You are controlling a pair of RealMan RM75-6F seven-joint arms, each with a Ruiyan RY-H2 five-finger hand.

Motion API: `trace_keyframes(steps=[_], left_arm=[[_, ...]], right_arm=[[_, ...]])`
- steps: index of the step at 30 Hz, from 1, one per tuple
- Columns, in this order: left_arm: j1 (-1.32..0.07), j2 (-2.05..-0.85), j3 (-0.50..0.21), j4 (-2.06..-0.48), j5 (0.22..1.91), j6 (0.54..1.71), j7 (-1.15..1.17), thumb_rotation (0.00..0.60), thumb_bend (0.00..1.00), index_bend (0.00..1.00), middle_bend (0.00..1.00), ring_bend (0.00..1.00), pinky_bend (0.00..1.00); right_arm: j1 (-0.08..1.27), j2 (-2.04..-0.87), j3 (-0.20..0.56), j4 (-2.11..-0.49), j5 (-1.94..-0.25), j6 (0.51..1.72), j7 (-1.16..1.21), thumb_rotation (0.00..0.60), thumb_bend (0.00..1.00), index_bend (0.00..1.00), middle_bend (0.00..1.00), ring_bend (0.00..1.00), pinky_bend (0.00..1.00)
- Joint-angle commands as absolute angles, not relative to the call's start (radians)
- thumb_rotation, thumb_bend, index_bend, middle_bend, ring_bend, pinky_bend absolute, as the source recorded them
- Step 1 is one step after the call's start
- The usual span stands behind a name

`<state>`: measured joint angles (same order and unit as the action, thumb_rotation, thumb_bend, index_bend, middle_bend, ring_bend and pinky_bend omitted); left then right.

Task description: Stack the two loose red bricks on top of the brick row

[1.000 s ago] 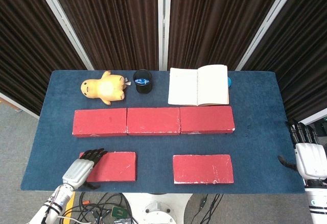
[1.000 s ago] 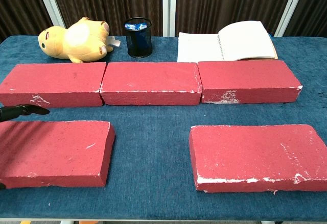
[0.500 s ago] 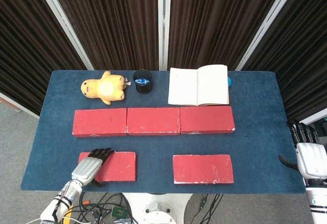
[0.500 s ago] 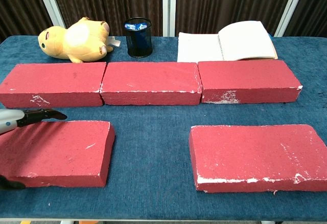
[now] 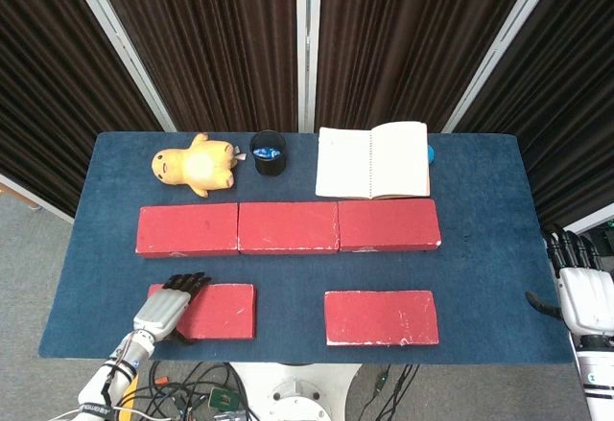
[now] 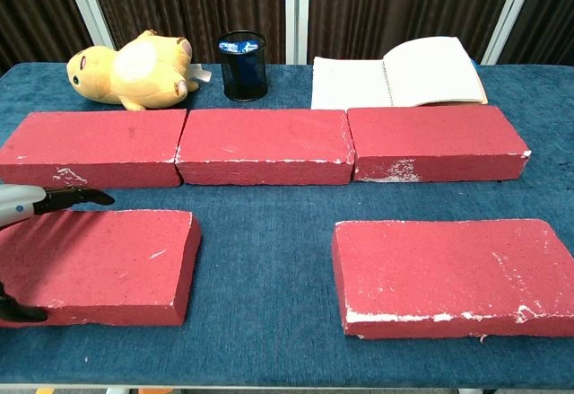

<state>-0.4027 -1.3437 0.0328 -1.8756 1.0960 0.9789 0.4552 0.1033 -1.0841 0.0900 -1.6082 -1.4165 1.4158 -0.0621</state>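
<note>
Blue table (image 5: 480,248) edge: left hand (image 5: 169,304) is over left loose brick (image 5: 219,312).

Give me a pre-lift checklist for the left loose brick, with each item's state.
1. Left hand over the left loose brick: ok, it covers the brick's left end.
2. Firm grip on the brick: cannot tell; fingers lie along the far edge.
3. Top of the brick row free: ok.
4. Right hand clear of the bricks: ok, off the table's right edge.
5. Right loose brick out of the way: ok.
</note>
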Motion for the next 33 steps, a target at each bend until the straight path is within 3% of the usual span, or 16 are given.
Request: trace_keyframes(steps=[1,15,23,33], left_arm=[[-0.414,-1.333,0.037,-1.886,1.078,0.967,0.453,0.6,0.0,0.0,0.0,0.0,0.0],[-0.437,-1.335,0.054,-1.881,1.042,0.98,0.456,0.6,0.0,0.0,0.04,0.0,0.0],[-0.444,-1.349,0.059,-1.877,1.023,1.003,0.472,0.6,0.06,0.0,0.16,0.0,0.0],[-0.458,-1.333,0.072,-1.901,1.008,1.009,0.488,0.6,0.12,0.0,0.2,0.0,0.02]], right_arm=[[0.105,-1.086,0.09,-1.608,-1.409,1.409,-0.065,0.6,0.09,0.0,0.0,0.0,0.0],[0.104,-1.09,0.093,-1.616,-1.391,1.406,-0.078,0.6,0.1,0.0,0.0,0.0,0.0],[0.104,-1.09,0.096,-1.618,-1.378,1.4,-0.08,0.6,0.1,0.0,0.0,0.0,0.0],[0.103,-1.079,0.093,-1.629,-1.373,1.393,-0.082,0.6,0.1,0.0,0.0,0.0,0.0]])
